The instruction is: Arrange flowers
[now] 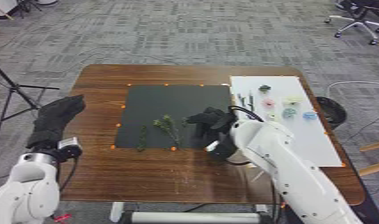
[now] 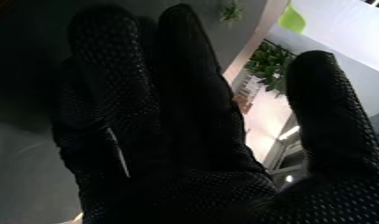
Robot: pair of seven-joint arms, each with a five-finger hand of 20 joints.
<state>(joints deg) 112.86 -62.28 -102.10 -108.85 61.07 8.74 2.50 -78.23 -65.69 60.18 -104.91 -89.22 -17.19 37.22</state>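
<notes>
Black-gloved right hand (image 1: 209, 120) open over the right edge of the black square mat (image 1: 178, 95), with fingers straight, thumb apart and no flower in grasp. Black-gloved left hand (image 1: 63, 111) by the left edge of the brown wooden table (image 1: 105, 80), also open and empty.

On the mat, toward its near edge: slender dark-green sprig (image 1: 142, 137) by the near left corner, pale-green branching sprig (image 1: 168, 127) just beside the right hand. Along the table's right side, on the white rectangular board (image 1: 310, 145): round pink flower (image 1: 269, 103), pale cream flower (image 1: 292, 100), teal flower (image 1: 289, 113) and blue flower (image 1: 310, 115), with thin dark stems (image 1: 241, 100) near the board's left edge.

Likeliest trouble: knocking the branching sprig askew, because of so little room beside the fingers. Next, snagging the dark stems with the looped black cable (image 1: 249, 112) during any swing across the board. Over the blooms, a risk of nudging a neighbour or lifting two together, owing to close spacing. With stems so thin, easy to miss altogether, or to crush petals by pinching too high.
</notes>
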